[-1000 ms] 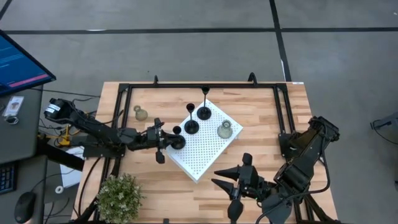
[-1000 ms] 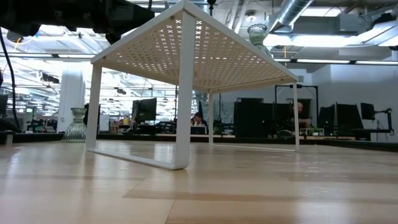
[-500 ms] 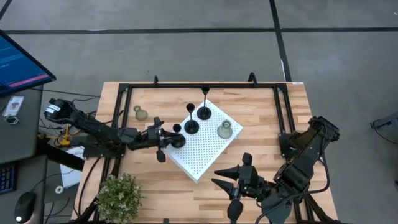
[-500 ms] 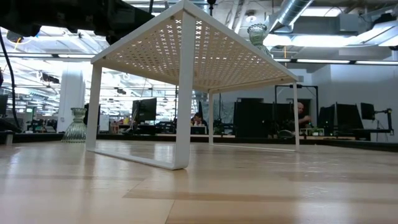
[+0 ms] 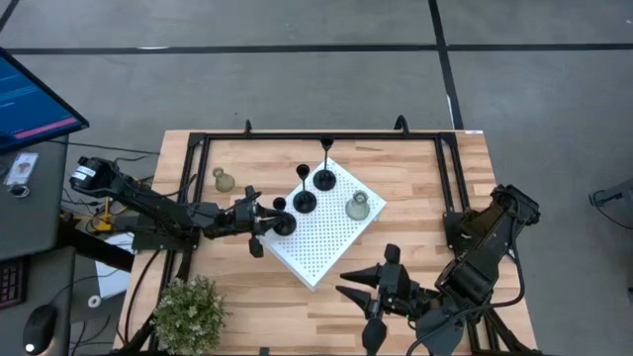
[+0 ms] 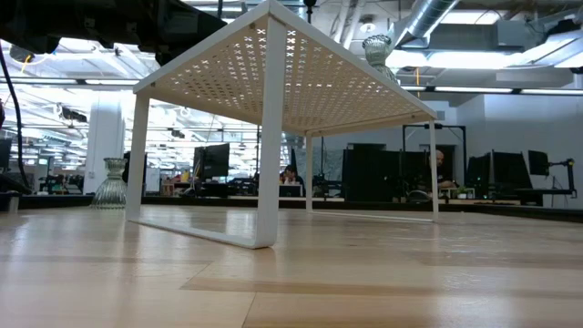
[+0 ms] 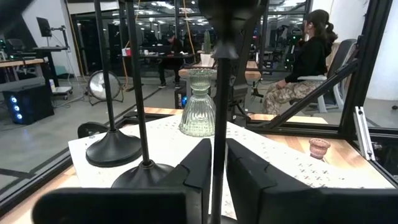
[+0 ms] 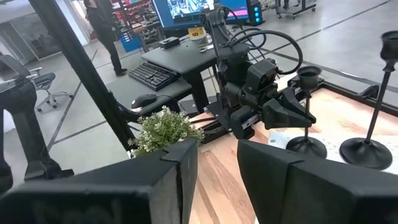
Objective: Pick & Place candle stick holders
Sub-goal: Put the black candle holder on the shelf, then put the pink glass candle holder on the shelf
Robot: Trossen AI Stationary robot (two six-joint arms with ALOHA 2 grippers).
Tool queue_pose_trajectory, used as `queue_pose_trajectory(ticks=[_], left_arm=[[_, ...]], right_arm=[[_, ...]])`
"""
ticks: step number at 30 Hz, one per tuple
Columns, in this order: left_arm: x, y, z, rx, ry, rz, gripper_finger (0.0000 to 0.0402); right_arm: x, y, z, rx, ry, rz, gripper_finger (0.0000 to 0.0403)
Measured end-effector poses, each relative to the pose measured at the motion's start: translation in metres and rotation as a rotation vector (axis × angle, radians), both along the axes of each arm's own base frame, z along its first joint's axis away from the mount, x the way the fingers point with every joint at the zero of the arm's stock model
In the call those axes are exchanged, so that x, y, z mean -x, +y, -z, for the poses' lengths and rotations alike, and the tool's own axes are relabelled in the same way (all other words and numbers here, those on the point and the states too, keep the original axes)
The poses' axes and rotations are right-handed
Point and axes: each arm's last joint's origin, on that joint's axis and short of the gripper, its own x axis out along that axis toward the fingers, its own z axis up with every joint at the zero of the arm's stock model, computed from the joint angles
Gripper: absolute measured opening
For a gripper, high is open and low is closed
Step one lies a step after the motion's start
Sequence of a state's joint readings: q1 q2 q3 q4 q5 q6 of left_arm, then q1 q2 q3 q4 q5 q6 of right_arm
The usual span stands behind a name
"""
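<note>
From above, our left gripper (image 5: pixel 265 222) is slightly open at a black holder (image 5: pixel 282 223) at the white board's (image 5: pixel 326 242) edge. In the left wrist view, two other black holders (image 7: pixel 112 147) stand close; we could knock them. The right gripper (image 5: pixel 368 297) waits partly open.

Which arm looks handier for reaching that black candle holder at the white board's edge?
Probably the left. Its gripper is already at the black holder's stem at the white board's edge. The right gripper waits partly open near the table's front, holding nothing.
</note>
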State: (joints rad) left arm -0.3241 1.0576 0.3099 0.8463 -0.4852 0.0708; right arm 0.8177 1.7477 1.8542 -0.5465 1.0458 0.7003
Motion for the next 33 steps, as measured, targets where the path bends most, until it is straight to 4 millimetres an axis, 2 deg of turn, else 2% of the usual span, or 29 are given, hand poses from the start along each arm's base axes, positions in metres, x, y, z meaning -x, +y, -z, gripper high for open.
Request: queue_pose_trajectory(ticks=[9, 17, 26, 29, 33], left_arm=[[0.0, 0.0, 0.001, -0.007, 0.013, 0.0, 0.0074], [0.001, -0.001, 0.01, -0.061, 0.115, 0.009, 0.0142], [0.014, 0.005, -0.004, -0.071, 0.082, -0.06, 0.0246], [0.022, 0.008, -0.009, -0.05, 0.078, -0.081, 0.0263], [0.036, 0.009, -0.021, -0.051, 0.1, -0.112, 0.0265]], right_arm=[[0.0, 0.0, 0.0, -0.005, -0.001, 0.0, 0.0108], [0.0, 0.0, 0.0, -0.004, 0.0, 0.0, 0.0108], [0.0, 0.001, 0.001, -0.01, 0.012, -0.023, 0.0108], [0.0, 0.001, 0.001, -0.005, 0.014, -0.024, 0.0108], [0.0, 0.0, 0.002, 0.007, 0.023, -0.025, 0.0108]])
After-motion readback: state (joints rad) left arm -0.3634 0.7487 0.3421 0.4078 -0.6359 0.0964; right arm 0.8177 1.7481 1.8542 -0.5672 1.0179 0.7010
